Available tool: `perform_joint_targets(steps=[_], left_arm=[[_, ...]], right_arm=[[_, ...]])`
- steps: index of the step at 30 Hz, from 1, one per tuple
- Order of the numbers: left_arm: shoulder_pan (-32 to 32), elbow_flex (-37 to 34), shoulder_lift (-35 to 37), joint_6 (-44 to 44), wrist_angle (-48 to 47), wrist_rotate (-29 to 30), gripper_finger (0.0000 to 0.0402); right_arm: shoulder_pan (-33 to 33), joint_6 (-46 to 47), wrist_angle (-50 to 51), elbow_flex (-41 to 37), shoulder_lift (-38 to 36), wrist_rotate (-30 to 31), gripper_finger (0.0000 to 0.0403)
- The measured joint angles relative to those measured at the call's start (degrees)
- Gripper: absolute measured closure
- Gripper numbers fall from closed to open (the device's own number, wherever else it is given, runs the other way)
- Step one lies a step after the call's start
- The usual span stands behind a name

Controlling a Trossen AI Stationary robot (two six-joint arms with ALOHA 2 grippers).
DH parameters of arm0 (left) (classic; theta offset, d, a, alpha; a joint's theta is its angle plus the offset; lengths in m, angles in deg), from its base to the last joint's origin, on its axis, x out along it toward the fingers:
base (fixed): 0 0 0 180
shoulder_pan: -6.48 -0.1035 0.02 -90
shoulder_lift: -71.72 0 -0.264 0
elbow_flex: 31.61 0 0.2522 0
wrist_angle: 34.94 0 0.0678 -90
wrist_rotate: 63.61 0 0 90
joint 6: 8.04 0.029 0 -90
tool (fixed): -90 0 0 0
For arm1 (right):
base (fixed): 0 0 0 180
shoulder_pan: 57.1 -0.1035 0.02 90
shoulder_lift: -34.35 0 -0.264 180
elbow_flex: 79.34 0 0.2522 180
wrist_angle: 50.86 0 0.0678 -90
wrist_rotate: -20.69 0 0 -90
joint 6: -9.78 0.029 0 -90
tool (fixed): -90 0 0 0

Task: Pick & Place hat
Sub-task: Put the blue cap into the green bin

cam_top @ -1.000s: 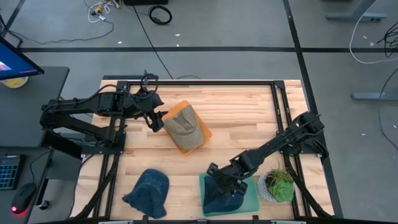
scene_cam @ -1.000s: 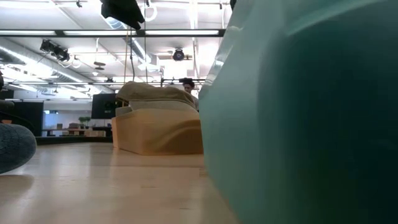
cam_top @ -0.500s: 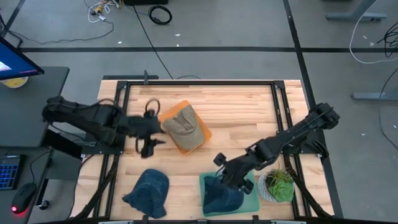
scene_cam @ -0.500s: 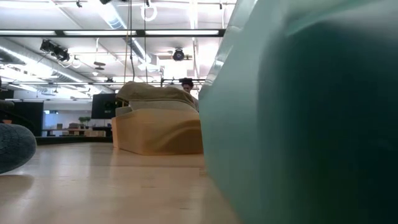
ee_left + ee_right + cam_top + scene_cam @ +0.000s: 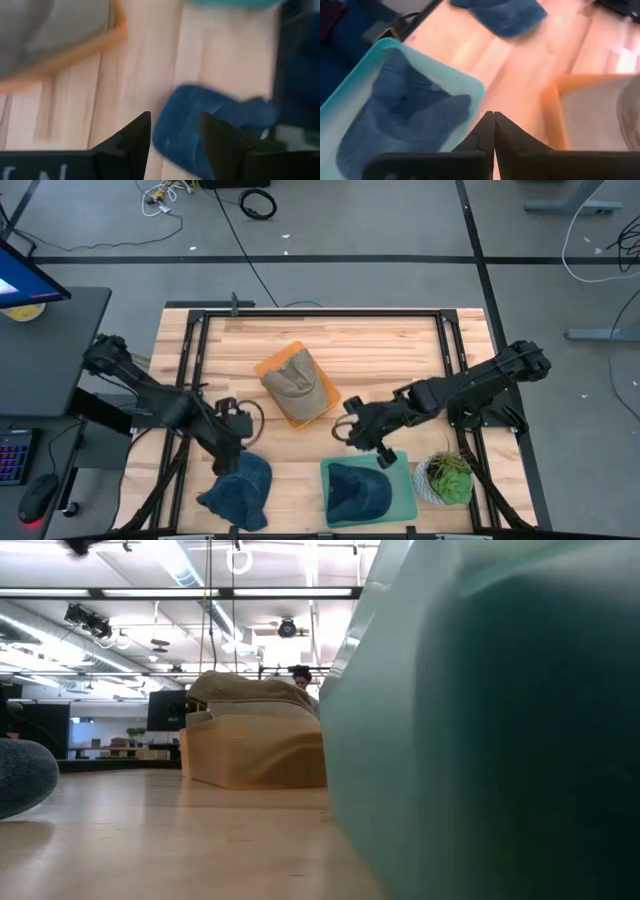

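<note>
A blue denim hat (image 5: 240,488) lies flat on the wood near the table's near-left corner. My left gripper (image 5: 232,448) is moving, open, just to the far side of it. In the left wrist view the hat (image 5: 200,135) shows past that gripper (image 5: 172,135). A darker blue hat (image 5: 358,492) lies inside the teal tray (image 5: 402,498). My right gripper (image 5: 352,432) is shut and stands clear of the tray's far edge, as the right wrist view (image 5: 493,122) also shows. A tan hat (image 5: 290,380) sits in the orange tray (image 5: 322,402).
A small potted plant (image 5: 445,477) stands at the near-right corner beside the teal tray. The black frame rails (image 5: 452,350) run along both table sides. In the low view the teal tray wall (image 5: 480,720) fills the right half. Bare wood lies between the trays.
My left gripper has left the tan hat and swung toward the near edge, still moving toward the blue denim hat. My right gripper has drawn back from the teal tray toward the far edge, and the dark blue hat stays lying in the tray.
</note>
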Motion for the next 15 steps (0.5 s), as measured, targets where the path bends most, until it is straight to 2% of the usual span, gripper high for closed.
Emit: perform_joint_targets(steps=[7, 12, 15], left_arm=[[3.8, 0.0, -8.9, -6.2, -2.6, -0.5, 0.023], [4.8, 0.0, -14.0, -8.4, -2.5, -3.4, 0.023], [5.2, 0.0, -16.5, -10.4, -1.9, -7.3, 0.0229]], right_arm=[[4.2, 5.5, -0.1, 0.0, 0.3, 0.2, 0.0379], [4.7, 5.5, -0.3, 0.0, 0.5, 0.5, 0.0349], [4.7, 5.4, -0.3, 0.0, 0.8, 0.5, 0.0323]])
